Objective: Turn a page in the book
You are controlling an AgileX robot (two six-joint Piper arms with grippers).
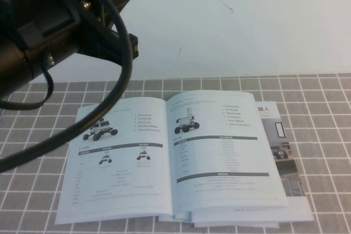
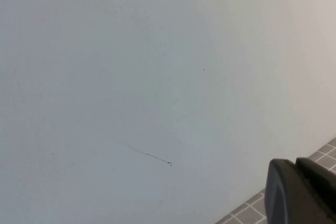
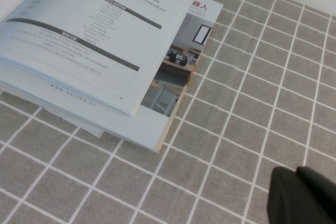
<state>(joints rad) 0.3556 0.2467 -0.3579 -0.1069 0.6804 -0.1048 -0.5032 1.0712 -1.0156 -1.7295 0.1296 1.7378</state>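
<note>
The book (image 1: 118,173) lies open and flat on the grey grid cloth, at the front middle. Its right-hand leaf, the page (image 1: 222,154), shows a pale rover at the top and tables below. It also shows in the right wrist view (image 3: 79,30). The left-hand leaf shows a dark buggy above two small photos. My left gripper (image 2: 297,163) is shut and empty, raised high at the far left, facing the white wall. My right gripper (image 3: 297,170) is shut and empty, held well above the cloth off the book's front right corner; it is outside the high view.
My left arm (image 1: 55,26) and its cable fill the upper left of the high view. A lower leaf with colour room photos (image 1: 285,160) sticks out under the page at the right. A white wall (image 1: 247,20) rises behind the cloth (image 1: 323,108).
</note>
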